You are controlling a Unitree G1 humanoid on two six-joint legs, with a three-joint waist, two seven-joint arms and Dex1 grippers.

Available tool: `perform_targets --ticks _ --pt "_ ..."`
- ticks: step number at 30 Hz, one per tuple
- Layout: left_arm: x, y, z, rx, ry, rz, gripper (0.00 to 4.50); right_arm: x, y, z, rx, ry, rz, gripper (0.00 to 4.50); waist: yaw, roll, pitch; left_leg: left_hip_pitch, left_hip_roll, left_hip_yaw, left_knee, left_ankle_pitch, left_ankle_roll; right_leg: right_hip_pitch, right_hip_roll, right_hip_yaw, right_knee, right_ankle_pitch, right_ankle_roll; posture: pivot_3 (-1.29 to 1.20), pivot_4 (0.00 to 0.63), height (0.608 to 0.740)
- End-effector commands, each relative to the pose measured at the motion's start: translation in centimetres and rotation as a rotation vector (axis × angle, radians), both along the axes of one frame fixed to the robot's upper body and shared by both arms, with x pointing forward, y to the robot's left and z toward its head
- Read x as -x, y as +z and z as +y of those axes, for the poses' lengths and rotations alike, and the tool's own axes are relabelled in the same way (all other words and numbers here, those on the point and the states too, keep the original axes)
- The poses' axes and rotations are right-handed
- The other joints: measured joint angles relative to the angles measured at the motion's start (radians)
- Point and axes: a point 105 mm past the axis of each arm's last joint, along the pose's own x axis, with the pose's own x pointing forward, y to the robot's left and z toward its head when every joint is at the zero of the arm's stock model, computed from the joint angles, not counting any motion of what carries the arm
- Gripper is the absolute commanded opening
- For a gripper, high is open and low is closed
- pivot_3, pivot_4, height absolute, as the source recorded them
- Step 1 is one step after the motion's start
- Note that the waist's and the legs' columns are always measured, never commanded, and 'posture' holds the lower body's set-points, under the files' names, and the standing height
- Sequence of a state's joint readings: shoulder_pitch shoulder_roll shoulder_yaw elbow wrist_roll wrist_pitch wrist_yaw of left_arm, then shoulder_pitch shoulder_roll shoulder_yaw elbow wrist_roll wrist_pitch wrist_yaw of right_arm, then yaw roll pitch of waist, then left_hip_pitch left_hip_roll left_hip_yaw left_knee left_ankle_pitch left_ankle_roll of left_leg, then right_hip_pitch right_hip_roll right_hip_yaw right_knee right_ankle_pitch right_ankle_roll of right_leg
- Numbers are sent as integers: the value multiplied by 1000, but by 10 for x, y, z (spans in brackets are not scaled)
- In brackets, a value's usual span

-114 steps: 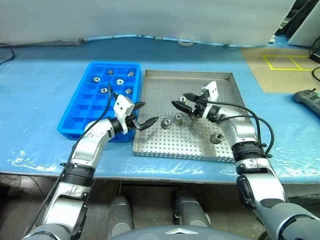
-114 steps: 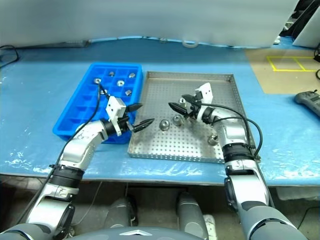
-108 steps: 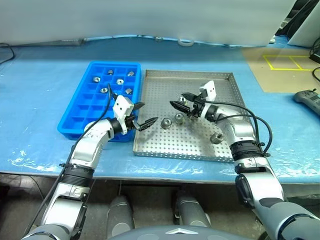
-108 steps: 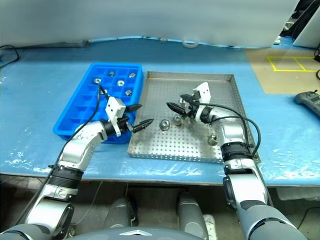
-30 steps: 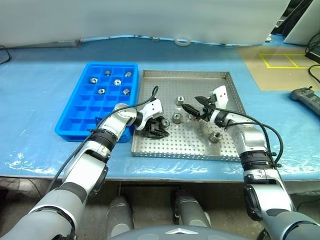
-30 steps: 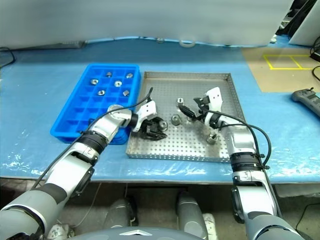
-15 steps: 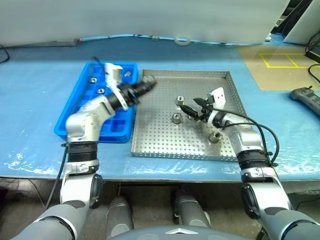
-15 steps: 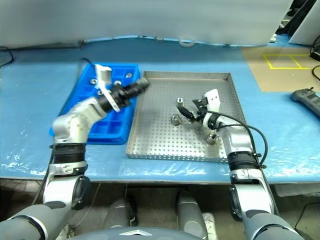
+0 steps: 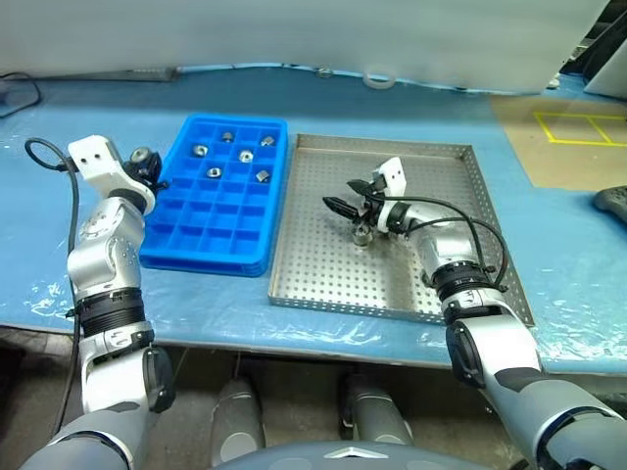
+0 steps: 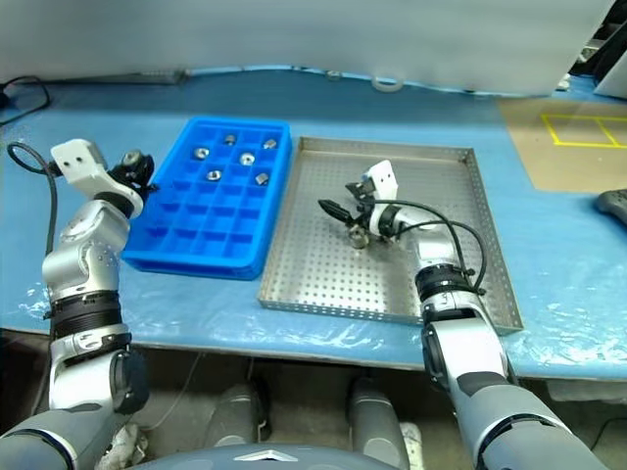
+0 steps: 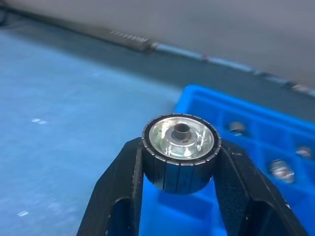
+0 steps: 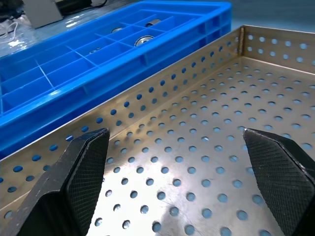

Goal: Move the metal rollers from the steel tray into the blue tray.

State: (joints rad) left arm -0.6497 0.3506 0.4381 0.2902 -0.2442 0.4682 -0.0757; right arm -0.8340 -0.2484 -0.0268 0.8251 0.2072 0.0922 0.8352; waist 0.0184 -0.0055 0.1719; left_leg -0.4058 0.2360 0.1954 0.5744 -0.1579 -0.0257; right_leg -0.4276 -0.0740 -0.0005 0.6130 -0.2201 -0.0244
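Note:
My left gripper [image 9: 147, 164] is shut on a shiny metal roller [image 11: 181, 151], held just off the left side of the blue tray [image 9: 211, 220], near its far corner. Several rollers [image 9: 246, 156] lie in the blue tray's far compartments. The steel tray [image 9: 392, 284] sits right of the blue one. My right gripper [image 9: 341, 194] hovers open above the steel tray's middle, its black fingers [image 12: 83, 172] spread wide over the perforated floor. One roller [image 9: 362, 235] rests on that floor just below the right gripper.
Blue plastic sheet covers the table. A white tape roll [image 9: 377, 78] lies at the back edge. A yellow taped square [image 9: 573, 127] and a black device [image 9: 615, 201] are at the far right. A black cable [image 9: 20, 93] trails at the far left.
My left gripper closed on a roller in the steel tray, then swung it left across the blue tray to that tray's left side. The right gripper edged left, still open. The camera view shifted.

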Motion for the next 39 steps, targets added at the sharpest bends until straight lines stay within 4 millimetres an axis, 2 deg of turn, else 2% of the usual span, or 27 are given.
perform_targets --ticks 1,9,14,19,22,24,27,29,30,31,33,36,39 --pt "-9 13 4 -16 15 -26 1671 -1 10 -7 -5 -13 -50 4500 3 0 0 0 0 0 1 0 0 0 0 0 0 0 0 -245 150 740" --pt "-19 -2 -18 10 -151 33 1671 2 5 -17 9 -46 -44 4500 -4 -1 0 1 0 0 2 0 -2 0 0 1 3 0 0 -284 150 740" --pt "-19 -20 -24 -5 -159 112 1671 6 -1 -14 42 -28 -40 4500 -8 -1 1 1 1 0 2 0 -2 -1 0 1 4 0 0 -289 150 740" --pt "-17 -23 -24 -5 -137 133 3301 6 1 -16 42 -34 -41 4500 -7 -1 1 1 1 0 2 1 -3 -1 0 2 5 0 0 -296 150 740" --pt "-19 -13 -24 20 -139 93 4269 6 4 -22 36 -48 -42 4500 -11 -1 1 1 0 0 2 1 -3 -1 0 2 5 0 0 -296 150 740" --pt "-21 -1 -34 11 -202 43 4269 4 7 -27 20 -74 -49 4500 -14 -1 1 1 1 0 2 1 -3 -1 1 2 5 0 0 -311 150 740" --pt "-25 25 -70 -29 -370 -66 4269 2 23 -30 -73 -94 -62 4500 -19 -2 1 1 0 0 2 1 -3 -2 1 2 6 0 0 -323 150 740" --pt "-25 35 -91 -34 -467 -111 4269 2 36 -31 -151 -96 -75 4500 -16 -2 1 0 0 0 2 1 -3 -2 0 2 6 0 0 -335 150 740" --pt "-21 37 -121 -67 -618 -121 4269 5 52 -33 -264 -79 -78 4500 -16 -2 1 1 0 0 2 1 -3 -2 0 2 6 0 0 -348 150 740" --pt "-14 36 -150 -104 -771 -126 4269 11 68 -35 -362 -41 -84 4500 -16 -2 1 1 -1 0 2 1 -3 -2 0 3 6 0 0 -364 150 740" --pt "-2 32 -186 -146 -977 -126 4269 22 86 -37 -464 24 -93 4500 -11 -2 1 1 -1 1 2 1 -1 -2 -1 3 5 0 0 -385 150 740" --pt "6 27 -216 -188 -1142 -137 4269 33 99 -47 -536 37 -100 4500 -11 -2 1 1 -1 3 2 0 0 -2 0 5 5 0 0 -414 150 740" --pt "6 15 -238 -292 -1238 -128 4269 32 103 -61 -571 -35 -101 4500 -20 -2 1 2 1 3 1 1 -1 -2 1 4 5 0 0 -431 150 740"
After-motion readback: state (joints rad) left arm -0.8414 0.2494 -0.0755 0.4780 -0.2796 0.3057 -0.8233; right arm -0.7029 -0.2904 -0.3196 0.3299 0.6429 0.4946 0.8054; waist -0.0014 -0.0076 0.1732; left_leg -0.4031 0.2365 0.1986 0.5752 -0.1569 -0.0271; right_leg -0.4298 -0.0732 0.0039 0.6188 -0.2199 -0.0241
